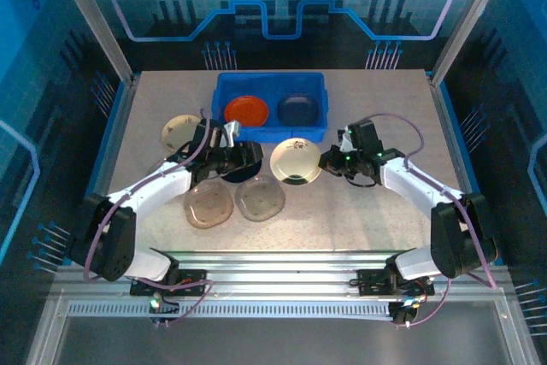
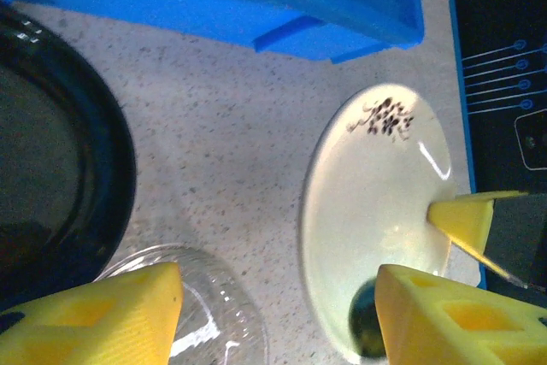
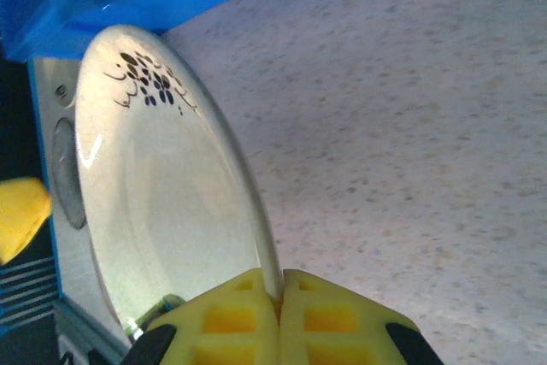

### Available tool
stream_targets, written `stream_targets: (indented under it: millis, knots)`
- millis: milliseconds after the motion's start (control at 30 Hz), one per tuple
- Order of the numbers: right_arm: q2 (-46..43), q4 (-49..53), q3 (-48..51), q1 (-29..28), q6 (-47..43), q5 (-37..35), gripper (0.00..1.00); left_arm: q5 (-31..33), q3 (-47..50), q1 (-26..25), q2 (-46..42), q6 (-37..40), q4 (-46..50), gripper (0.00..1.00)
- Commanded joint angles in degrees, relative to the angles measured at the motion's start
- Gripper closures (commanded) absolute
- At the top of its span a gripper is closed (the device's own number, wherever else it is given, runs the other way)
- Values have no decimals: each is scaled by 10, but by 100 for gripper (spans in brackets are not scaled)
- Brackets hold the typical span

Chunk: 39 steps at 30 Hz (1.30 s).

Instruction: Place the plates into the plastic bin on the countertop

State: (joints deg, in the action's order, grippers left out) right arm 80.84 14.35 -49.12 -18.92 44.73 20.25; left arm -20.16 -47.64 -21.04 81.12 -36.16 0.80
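The blue plastic bin [image 1: 270, 83] stands at the back of the countertop [image 1: 359, 211] with an orange plate [image 1: 247, 109] and a dark plate [image 1: 297, 109] inside. My right gripper [image 1: 328, 162] [image 3: 280, 286] is shut on the right rim of a cream plate [image 1: 295, 161] [image 3: 162, 185] with dark marks, tilted in front of the bin. My left gripper [image 1: 246, 158] [image 2: 278, 314] is open above the countertop, between a glossy black plate [image 2: 51, 185] and that cream plate [image 2: 376, 203]. A clear plate [image 2: 205, 305] lies below its fingers [image 2: 111, 322].
Another cream plate [image 1: 181, 130] lies left of the bin. Two brownish translucent plates [image 1: 208, 205] [image 1: 260, 197] sit side by side toward the near edge. Metal frame posts and blue walls close in the countertop's sides.
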Motion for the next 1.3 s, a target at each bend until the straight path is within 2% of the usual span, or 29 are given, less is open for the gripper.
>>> stream_targets:
  millis: [0, 100, 167, 200, 267, 333, 400, 533, 600, 633, 667, 700, 767, 800, 833, 867, 933, 967, 1033, 1267]
  knots:
    - [-15, 5, -39, -20, -16, 37, 100, -18, -29, -7, 16, -7, -23, 41]
    - [-13, 14, -55, -31, -26, 40, 100, -21, -35, -9, 22, -10, -29, 43]
    - [-13, 2, -57, -38, -24, 47, 100, -23, -38, -11, 25, -13, -34, 50]
    - [-11, 1, -60, -40, -25, 49, 100, -25, -39, -12, 27, -14, -36, 56]
    - [-6, 0, -70, -45, -27, 52, 100, -29, -40, -13, 30, -19, -42, 82]
    - [-3, -18, -70, -46, -21, 59, 100, -34, -37, -13, 30, -26, -50, 100]
    - [2, -40, -69, -45, -13, 69, 100, -41, -33, -13, 27, -32, -58, 100]
    - [20, -74, -74, -45, -1, 87, 80, -54, -19, -13, 13, -47, -80, 100]
    - [29, -82, -76, -45, 3, 88, 79, -59, -16, -12, 9, -55, -85, 100]
    - [33, -87, -79, -45, 5, 89, 80, -60, -14, -12, 6, -58, -89, 100]
    - [39, -89, -81, -45, 8, 89, 93, -61, -14, -13, 5, -59, -88, 100]
    - [43, -87, -86, -45, 9, 88, 100, -60, -15, -13, 3, -58, -84, 100]
    - [50, -82, -97, -45, 13, 82, 100, -51, -21, -11, 1, -53, -66, 100]
    - [52, -79, -104, -45, 13, 77, 100, -48, -22, -9, -1, -49, -57, 96]
    - [57, -72, -115, -45, 12, 68, 100, -44, -23, -6, -4, -44, -48, 68]
    - [64, -63, -131, -45, 7, 58, 100, -39, -24, -2, -10, -38, -40, 45]
    - [84, -38, -170, -45, -3, 34, 100, -21, -23, 7, -25, -26, -19, 17]
    - [96, -31, -191, -45, -5, 22, 100, -13, -24, 13, -36, -18, -8, 11]
    - [132, -11, -245, -45, -10, -7, 100, -2, -25, 28, -54, -6, 11, 6]
    - [309, 39, -470, -47, -19, -66, 100, -5, -20, 98, -96, 13, 41, 6]
